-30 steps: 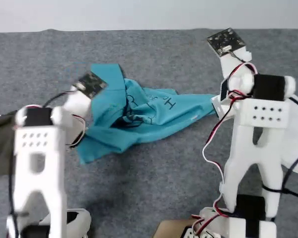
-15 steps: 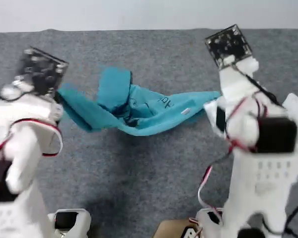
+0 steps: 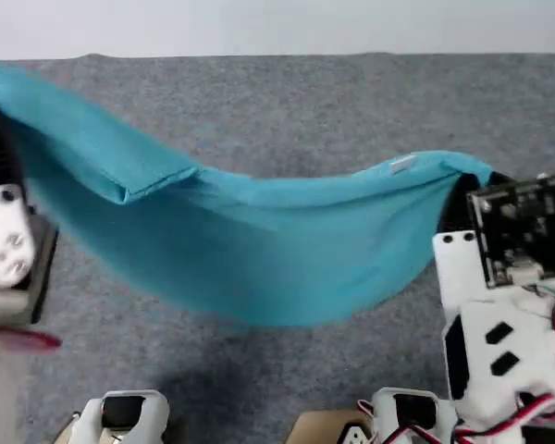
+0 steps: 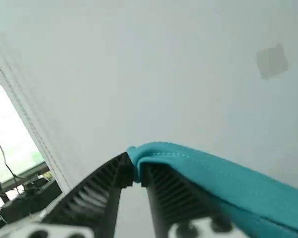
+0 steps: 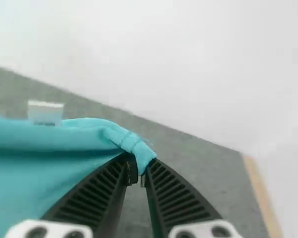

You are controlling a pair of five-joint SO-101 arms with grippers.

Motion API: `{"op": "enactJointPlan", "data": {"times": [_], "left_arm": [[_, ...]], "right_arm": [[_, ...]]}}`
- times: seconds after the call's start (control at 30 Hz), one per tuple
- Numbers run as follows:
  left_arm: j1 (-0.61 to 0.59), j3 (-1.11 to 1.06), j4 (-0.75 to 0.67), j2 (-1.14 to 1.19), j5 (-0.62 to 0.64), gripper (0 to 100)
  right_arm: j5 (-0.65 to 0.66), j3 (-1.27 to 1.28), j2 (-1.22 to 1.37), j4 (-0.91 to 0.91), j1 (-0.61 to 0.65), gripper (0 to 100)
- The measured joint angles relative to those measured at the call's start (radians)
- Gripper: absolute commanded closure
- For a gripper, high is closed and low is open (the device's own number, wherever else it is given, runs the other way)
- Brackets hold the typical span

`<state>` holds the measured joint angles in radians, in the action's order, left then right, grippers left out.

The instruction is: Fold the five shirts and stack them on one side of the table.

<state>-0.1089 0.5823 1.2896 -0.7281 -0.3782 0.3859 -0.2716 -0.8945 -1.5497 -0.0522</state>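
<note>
Above the grey table (image 3: 287, 102), held up and stretched wide between both arms: one teal shirt (image 3: 259, 250), sagging in the middle, not yet laid flat, not one fold made. Pinched at one edge by the left gripper (image 4: 135, 171), jaws closed tight on the cloth. Pinched likewise at the opposite edge by the right gripper (image 5: 139, 173). Small white label (image 3: 400, 165) showing near the right end. Early in the job, by this look: laying out, folding and stacking to come, then the other shirts.

table (image 3: 287, 102): grey felt | wall (image 4: 164, 59): white (plain) | window (image 4: 10, 144): bright daylight
</note>
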Motion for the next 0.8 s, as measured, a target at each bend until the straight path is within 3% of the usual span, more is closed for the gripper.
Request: {"op": "enactJointPlan", "data": {"times": [0.27,0.8], "left_arm": [[0.000,0.158,-0.021,-0.002,-0.160,100],[0.000,0.365,-0.023,-0.003,-0.285,100]], "right_arm": [[0.012,0.000,-0.092,0.057,-0.098,98.8],[0.178,-0.003,-0.282,0.061,-0.155,98.8]]}}
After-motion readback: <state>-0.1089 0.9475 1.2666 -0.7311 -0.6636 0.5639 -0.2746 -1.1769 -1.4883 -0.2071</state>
